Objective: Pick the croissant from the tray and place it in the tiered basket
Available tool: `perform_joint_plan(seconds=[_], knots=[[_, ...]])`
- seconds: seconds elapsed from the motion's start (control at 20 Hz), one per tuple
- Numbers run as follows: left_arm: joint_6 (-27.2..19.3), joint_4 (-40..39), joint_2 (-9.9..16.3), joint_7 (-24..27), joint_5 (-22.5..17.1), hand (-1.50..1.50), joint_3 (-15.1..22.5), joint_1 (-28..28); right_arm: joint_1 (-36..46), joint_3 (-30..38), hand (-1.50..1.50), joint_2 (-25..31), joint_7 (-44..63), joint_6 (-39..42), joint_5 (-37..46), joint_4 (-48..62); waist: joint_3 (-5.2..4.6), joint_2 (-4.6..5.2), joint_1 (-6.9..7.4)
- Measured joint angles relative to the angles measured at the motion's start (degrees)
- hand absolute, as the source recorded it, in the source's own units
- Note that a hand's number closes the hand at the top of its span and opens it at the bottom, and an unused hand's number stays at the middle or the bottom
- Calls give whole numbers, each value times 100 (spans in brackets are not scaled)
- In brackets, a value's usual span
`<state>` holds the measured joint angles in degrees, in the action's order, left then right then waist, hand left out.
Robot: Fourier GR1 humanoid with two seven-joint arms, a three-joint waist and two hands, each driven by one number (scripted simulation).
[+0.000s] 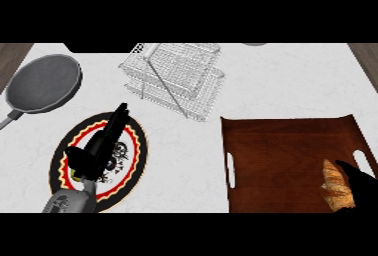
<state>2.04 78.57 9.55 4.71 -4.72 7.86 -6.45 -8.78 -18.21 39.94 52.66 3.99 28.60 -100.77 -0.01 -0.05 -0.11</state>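
A golden-brown croissant [335, 185] lies at the near right corner of the brown wooden tray [284, 150]. My right hand [360, 186] comes in from the lower right and lies against the croissant's right side; only part of the hand shows. The wire tiered basket [176, 77] stands at the back centre of the counter. My left hand [94, 150] rests open, fingers pointing away, above a decorated plate [136, 145] at the left.
A grey frying pan [43, 83] sits at the back left, its handle pointing toward the left edge. White counter lies between the plate and the tray. Wooden edges show at both back corners.
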Motion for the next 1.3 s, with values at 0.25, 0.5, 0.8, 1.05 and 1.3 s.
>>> perform_joint_plan(seconds=[0.25,0.5,0.8,1.05,1.3], knots=[[59,-49,-26,98,61,0,-45,68,109,158,150,-284,-647,-331,270,165,-3,-1,1],[160,29,-33,-14,75,0,-181,37,208,325,150,-596,-1019,-377,665,354,-20,-9,0],[210,-31,-169,-5,191,0,-230,-9,578,351,150,-1031,-836,-47,1168,387,-7,-1,12],[291,-69,-153,77,241,0,-316,29,761,69,150,-1445,-264,145,1824,137,-3,1,11],[362,-135,-157,-6,195,0,-412,-85,923,104,150,-1680,-6,80,2181,-412,0,-4,-7]])
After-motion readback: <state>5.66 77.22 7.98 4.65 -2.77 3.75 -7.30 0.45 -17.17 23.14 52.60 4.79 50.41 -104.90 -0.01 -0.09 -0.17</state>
